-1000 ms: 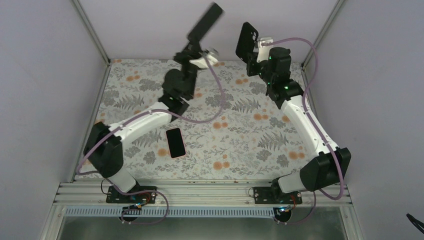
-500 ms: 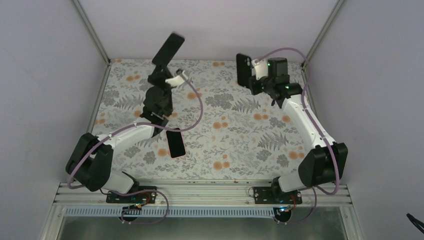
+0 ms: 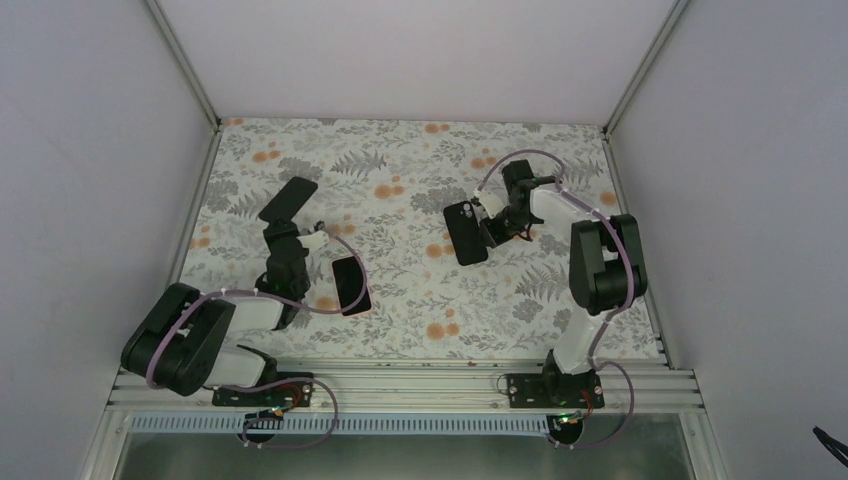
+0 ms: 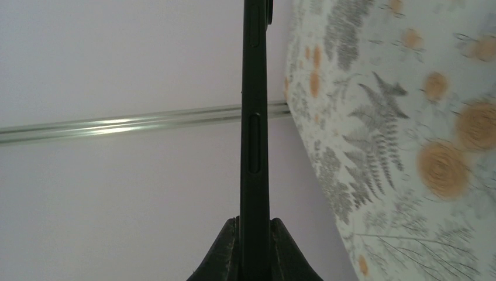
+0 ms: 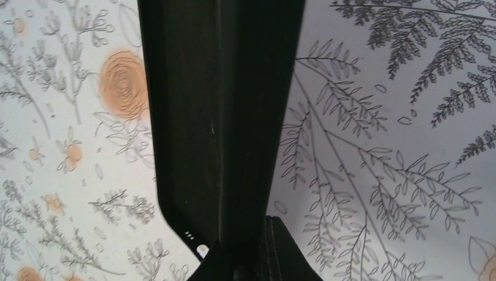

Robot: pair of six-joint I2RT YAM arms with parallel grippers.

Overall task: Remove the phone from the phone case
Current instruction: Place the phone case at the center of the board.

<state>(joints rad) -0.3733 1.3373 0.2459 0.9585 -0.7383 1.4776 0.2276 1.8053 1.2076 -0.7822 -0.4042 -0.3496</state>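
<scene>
My left gripper (image 3: pixel 281 226) is shut on the lower end of the black phone (image 3: pixel 289 198) and holds it tilted up above the left side of the mat. In the left wrist view the phone (image 4: pixel 255 117) stands edge-on between the fingers (image 4: pixel 255 225), its side buttons showing. My right gripper (image 3: pixel 488 230) is shut on the black phone case (image 3: pixel 465 232), low over the mat right of centre, camera cutout at its far end. In the right wrist view the case (image 5: pixel 216 105) looks hollow, with the mat showing through its port holes; the gripper (image 5: pixel 252 237) pinches its wall.
A second dark phone with a pinkish rim (image 3: pixel 350 285) lies flat on the floral mat (image 3: pixel 420 290), just right of my left arm. Grey walls and metal rails close in the left, far and right sides. The arm bases stand at the near edge.
Both arms have come down from high at the back. The left pulled the phone back to the near left; the right lowered the case down to the mat.
</scene>
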